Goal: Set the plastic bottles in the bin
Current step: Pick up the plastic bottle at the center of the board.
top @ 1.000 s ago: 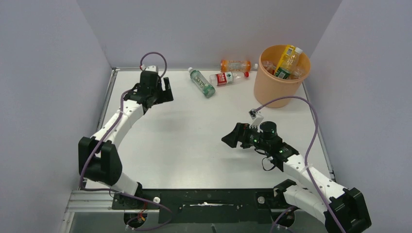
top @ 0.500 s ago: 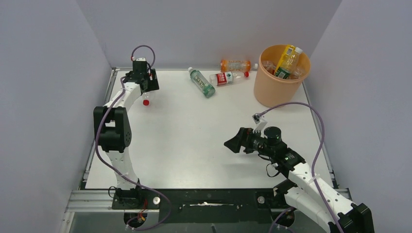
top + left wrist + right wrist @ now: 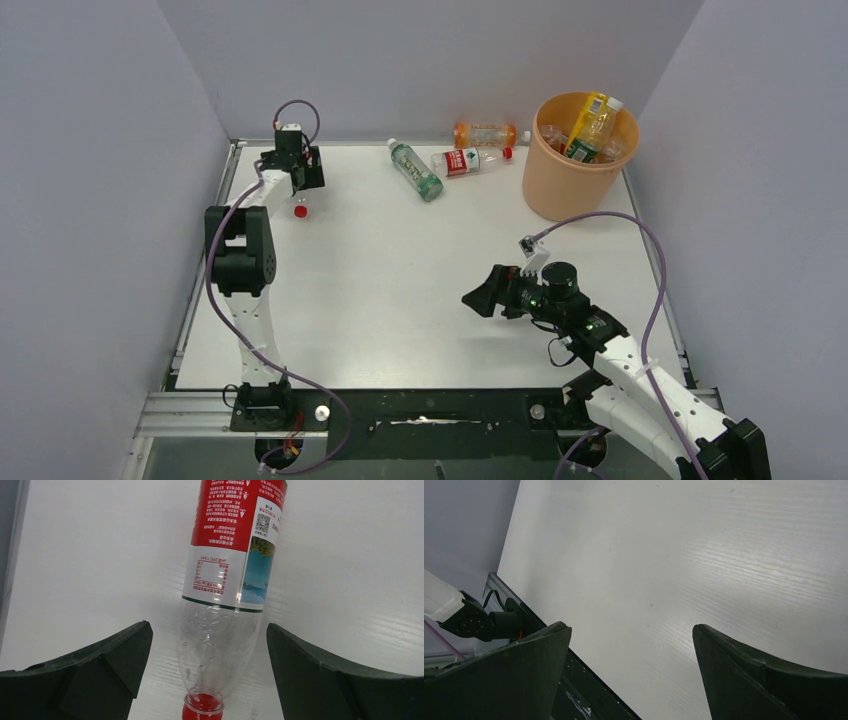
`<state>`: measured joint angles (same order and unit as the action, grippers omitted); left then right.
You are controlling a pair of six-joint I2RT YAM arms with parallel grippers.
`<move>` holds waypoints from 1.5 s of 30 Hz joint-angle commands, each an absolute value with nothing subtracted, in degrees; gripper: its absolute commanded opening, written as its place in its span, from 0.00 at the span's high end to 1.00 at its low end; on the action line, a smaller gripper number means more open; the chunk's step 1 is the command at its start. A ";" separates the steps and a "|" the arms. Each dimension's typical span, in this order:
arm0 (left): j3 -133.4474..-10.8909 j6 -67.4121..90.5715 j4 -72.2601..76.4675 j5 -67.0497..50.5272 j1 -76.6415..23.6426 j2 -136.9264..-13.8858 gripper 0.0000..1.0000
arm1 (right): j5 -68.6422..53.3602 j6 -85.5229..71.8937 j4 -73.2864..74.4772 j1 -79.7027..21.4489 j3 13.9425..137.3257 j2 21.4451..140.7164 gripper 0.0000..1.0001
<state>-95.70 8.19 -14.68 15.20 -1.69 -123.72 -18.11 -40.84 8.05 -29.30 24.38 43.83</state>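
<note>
A clear plastic bottle (image 3: pixel 227 580) with a red label lies on the table at the far left. Its red cap (image 3: pixel 300 211) peeks out from under my left gripper (image 3: pixel 304 180). In the left wrist view my left gripper (image 3: pixel 207 625) stands open astride the bottle's shoulder, with both fingers clear of it. My right gripper (image 3: pixel 481 292) hangs open over bare table at the middle right, and nothing lies between its fingers (image 3: pixel 630 626). The peach-orange bin (image 3: pixel 575 180) at the far right holds several bottles (image 3: pixel 590 128).
Three more bottles lie at the far edge left of the bin: a green-labelled one (image 3: pixel 416 170), a red-labelled one (image 3: pixel 466 160) and an orange one (image 3: pixel 487 133). Grey walls close in the left, far and right sides. A black rail (image 3: pixel 430 410) runs along the near edge.
My left arm has come down and reached toward the far left corner, bringing its gripper over the red-capped bottle. My right gripper has drifted slightly nearer.
</note>
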 commanded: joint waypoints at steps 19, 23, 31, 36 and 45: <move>-100.70 11.58 -16.36 12.15 -1.40 -123.96 0.62 | -17.17 -41.57 6.37 -29.64 23.51 42.54 0.02; -96.49 14.06 -16.05 11.31 -2.11 -118.15 0.62 | -17.18 -41.53 6.44 -29.66 23.49 42.28 0.02; -88.38 17.36 -16.86 8.86 -7.19 -106.35 0.61 | -17.92 -42.50 4.90 -29.80 22.06 42.11 0.02; -82.82 20.13 -16.92 4.90 -11.00 -99.61 0.61 | -18.28 -43.12 4.26 -29.99 21.46 42.32 0.02; -74.72 22.80 -16.55 -0.85 -21.38 -89.04 0.61 | -17.81 -44.63 2.22 -30.32 19.72 42.84 0.02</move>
